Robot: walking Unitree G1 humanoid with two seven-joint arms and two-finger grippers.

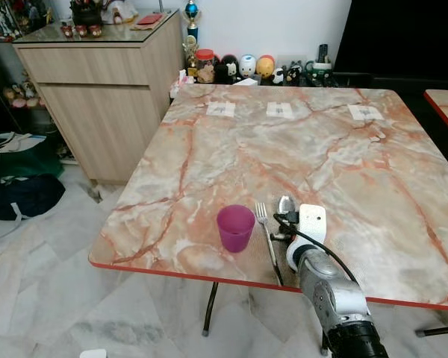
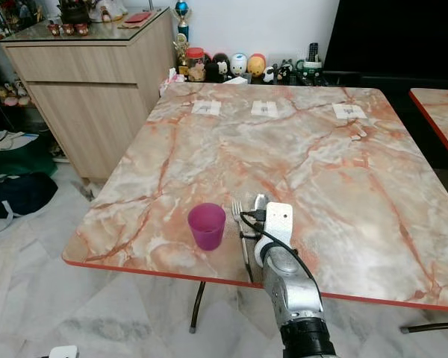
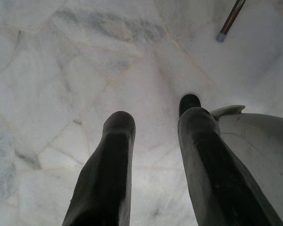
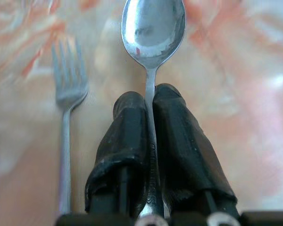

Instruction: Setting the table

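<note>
A purple cup (image 1: 235, 227) stands near the front edge of the marble table (image 1: 336, 156). Just right of it a silver fork (image 1: 266, 231) lies with its tines pointing away from me. My right gripper (image 4: 149, 101) is shut on the handle of a silver spoon (image 4: 153, 33), whose bowl (image 1: 286, 204) rests beside the fork's tines, parallel to the fork. The right arm (image 1: 325, 287) reaches over the front edge. My left gripper (image 3: 153, 115) hangs open above the white floor tiles.
Three white paper tags (image 1: 280, 110) lie along the table's far side. Small figurines (image 1: 246, 67) line the wall behind. A wooden cabinet (image 1: 104, 82) stands at the far left, bags (image 1: 19, 179) on the floor beside it. Another table's corner (image 1: 444, 108) shows at right.
</note>
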